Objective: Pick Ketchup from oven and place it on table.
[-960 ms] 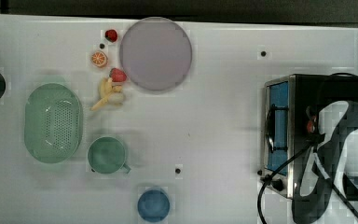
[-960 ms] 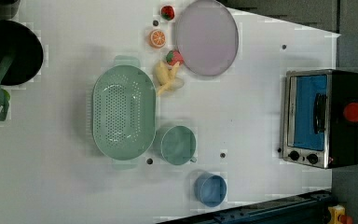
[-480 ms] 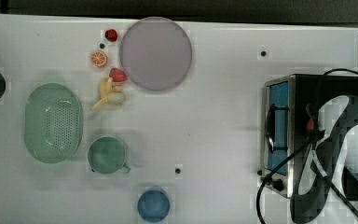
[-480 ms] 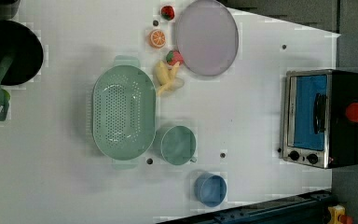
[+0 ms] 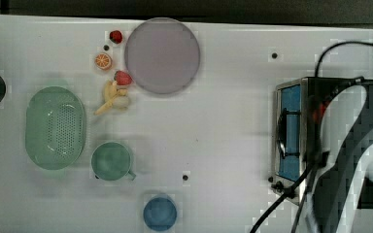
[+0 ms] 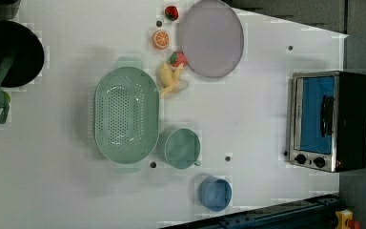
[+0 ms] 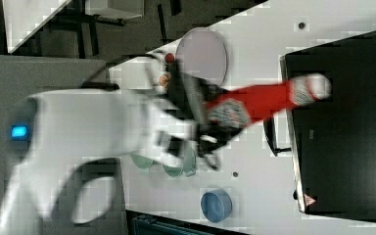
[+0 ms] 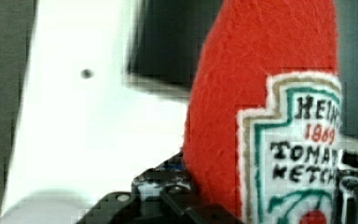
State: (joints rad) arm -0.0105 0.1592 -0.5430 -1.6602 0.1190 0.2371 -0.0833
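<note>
The ketchup (image 7: 267,99), a red bottle with a white cap and shield label, is held in the air with my gripper (image 7: 211,121) shut on its lower body. In the right view its cap end reaches over the black top of the oven (image 7: 347,127). The wrist view has the ketchup (image 8: 261,84) up close, the gripper (image 8: 261,203) clamped at its base. In the top view my arm covers the oven (image 5: 291,131), and a red bit of the ketchup (image 5: 319,110) peeks out beside it. The oven's door is shut. The white table (image 5: 213,121) lies below.
On the table's other half sit a lilac plate (image 5: 161,55), a green colander (image 5: 56,127), a green cup (image 5: 110,161), a blue bowl (image 5: 160,212) and toy fruit (image 5: 112,94). A black pan with a green spatula (image 6: 7,62) stands in a far corner. Cables (image 5: 291,194) hang by the oven.
The ketchup has been lifted from beside the oven. In the top view the arm looms larger over the oven.
</note>
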